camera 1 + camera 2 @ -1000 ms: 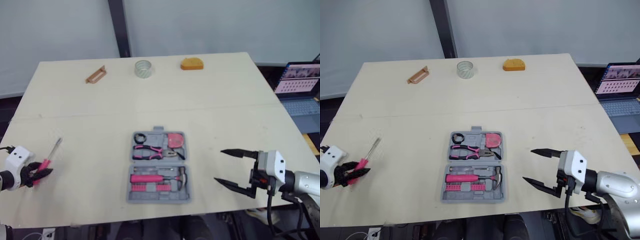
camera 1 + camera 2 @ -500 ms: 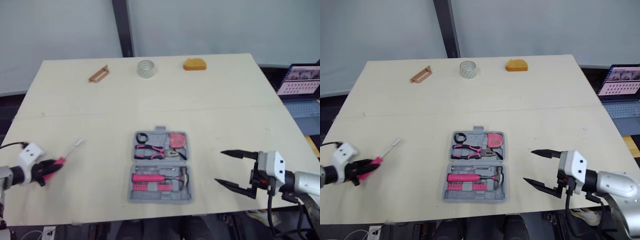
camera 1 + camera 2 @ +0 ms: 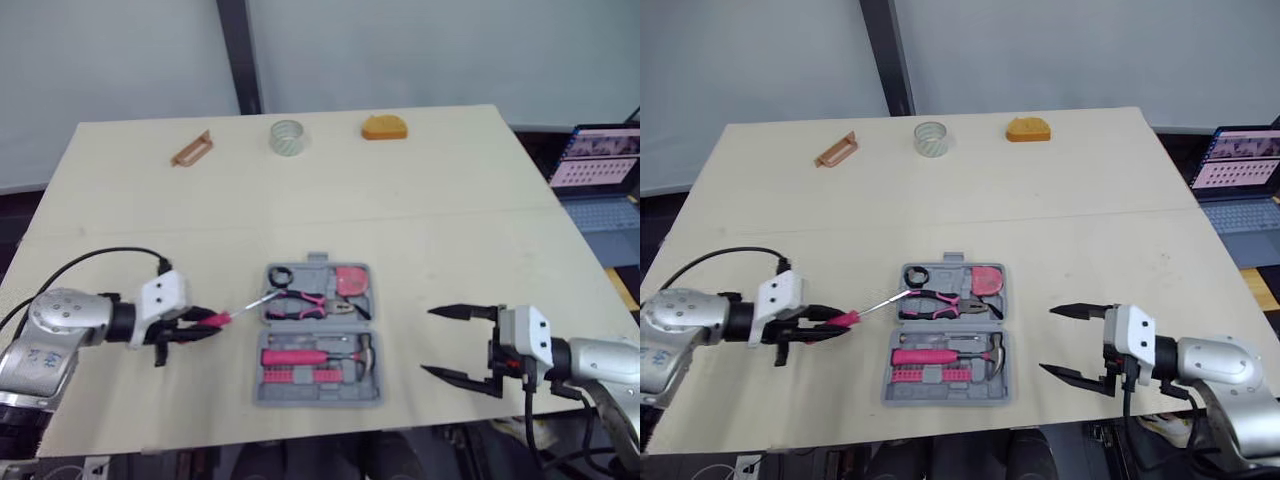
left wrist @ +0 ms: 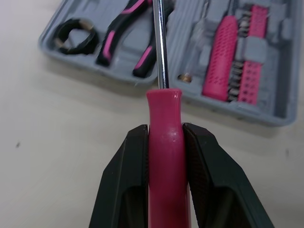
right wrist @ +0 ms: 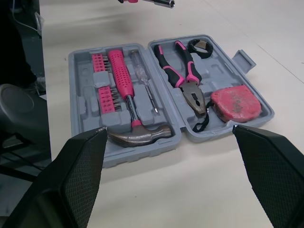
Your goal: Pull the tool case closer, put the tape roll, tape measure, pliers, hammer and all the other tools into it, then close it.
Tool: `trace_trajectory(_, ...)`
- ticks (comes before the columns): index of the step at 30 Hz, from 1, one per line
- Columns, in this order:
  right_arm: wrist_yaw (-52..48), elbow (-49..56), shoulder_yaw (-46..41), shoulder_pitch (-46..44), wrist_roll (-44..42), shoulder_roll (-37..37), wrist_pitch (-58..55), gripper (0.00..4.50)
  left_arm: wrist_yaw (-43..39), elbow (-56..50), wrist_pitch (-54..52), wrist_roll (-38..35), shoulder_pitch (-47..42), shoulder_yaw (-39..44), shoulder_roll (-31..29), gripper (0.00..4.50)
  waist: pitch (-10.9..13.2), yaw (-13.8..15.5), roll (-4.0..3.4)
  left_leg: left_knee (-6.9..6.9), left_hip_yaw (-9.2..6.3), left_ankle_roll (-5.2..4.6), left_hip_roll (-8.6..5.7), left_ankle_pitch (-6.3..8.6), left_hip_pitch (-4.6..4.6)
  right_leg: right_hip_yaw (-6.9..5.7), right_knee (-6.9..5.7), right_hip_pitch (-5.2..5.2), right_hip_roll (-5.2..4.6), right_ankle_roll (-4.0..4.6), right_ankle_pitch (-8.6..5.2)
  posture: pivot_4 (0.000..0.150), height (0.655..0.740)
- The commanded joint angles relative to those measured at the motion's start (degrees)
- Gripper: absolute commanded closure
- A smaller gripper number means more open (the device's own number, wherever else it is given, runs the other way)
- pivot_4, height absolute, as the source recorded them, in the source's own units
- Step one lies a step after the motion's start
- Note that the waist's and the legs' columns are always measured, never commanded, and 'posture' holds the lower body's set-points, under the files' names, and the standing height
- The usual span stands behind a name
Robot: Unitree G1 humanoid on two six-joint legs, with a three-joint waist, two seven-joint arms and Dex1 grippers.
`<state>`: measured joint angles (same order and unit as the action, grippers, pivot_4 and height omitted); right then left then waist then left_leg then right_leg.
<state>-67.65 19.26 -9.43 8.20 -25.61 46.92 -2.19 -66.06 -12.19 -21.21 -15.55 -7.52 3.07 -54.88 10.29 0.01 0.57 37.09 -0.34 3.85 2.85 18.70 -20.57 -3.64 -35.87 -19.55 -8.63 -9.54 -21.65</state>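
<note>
The grey tool case (image 3: 318, 337) lies open near the table's front middle. In it are pink-handled pliers (image 3: 300, 300), a pink tape measure (image 3: 351, 281), a black tape roll (image 3: 279, 275), a hammer (image 3: 312, 354) and a row of pink bits (image 3: 300, 374). My left gripper (image 3: 205, 322) is shut on a pink-handled screwdriver (image 4: 164, 128), just left of the case. The screwdriver's shaft (image 3: 255, 303) reaches over the case's left edge. My right gripper (image 3: 452, 343) stands open to the right of the case, holding nothing.
At the table's far edge sit a clear tape roll (image 3: 286, 137), an orange sponge-like block (image 3: 385, 127) and a tan handle-shaped piece (image 3: 191, 149). A laptop (image 3: 597, 175) stands off the table to the right.
My left gripper has carried the screwdriver from the table's left edge rightward to the case, its shaft now over the case's left rim. The right gripper has shifted slightly.
</note>
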Motion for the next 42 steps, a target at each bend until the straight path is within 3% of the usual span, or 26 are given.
trace_trajectory(1,-1.18,0.6,-1.16,1.28,-0.55,0.52,1.37,0.0,0.32,-7.97,-5.98,-1.82,-0.94,-1.01,-1.81,3.91,0.0,0.05,0.01,0.0,0.0,0.0,0.0,0.0,0.0,0.0,0.01,0.0,0.0,0.0,0.0,0.15,0.74)
trace_trajectory(12,-2.85,2.32,-1.78,4.05,-1.94,1.51,1.98,0.0,3.41,-25.21,-20.85,-5.73,-2.75,-6.79,-3.29,3.91,0.01,0.14,0.0,0.04,0.0,-0.06,0.0,0.06,-0.04,0.03,0.07,0.02,0.0,0.02,0.0,0.15,0.74)
trace_trajectory(34,-4.65,3.5,-2.3,6.65,-2.39,2.58,3.01,0.0,10.94,-26.38,-33.43,4.23,-19.94,-37.24,7.5,3.91,0.01,1.58,0.01,0.32,0.01,-0.15,-0.02,0.12,-0.14,0.04,0.17,0.08,0.02,0.11,0.07,0.15,0.74)
trace_trajectory(42,-4.86,3.49,-2.88,7.12,-2.63,3.07,2.78,0.0,13.67,-29.34,-41.61,9.8,-26.69,-46.8,6.82,3.91,0.02,1.58,0.02,0.33,0.01,-0.17,-0.02,0.13,-0.17,0.04,0.19,0.08,0.02,0.11,0.07,0.15,0.74)
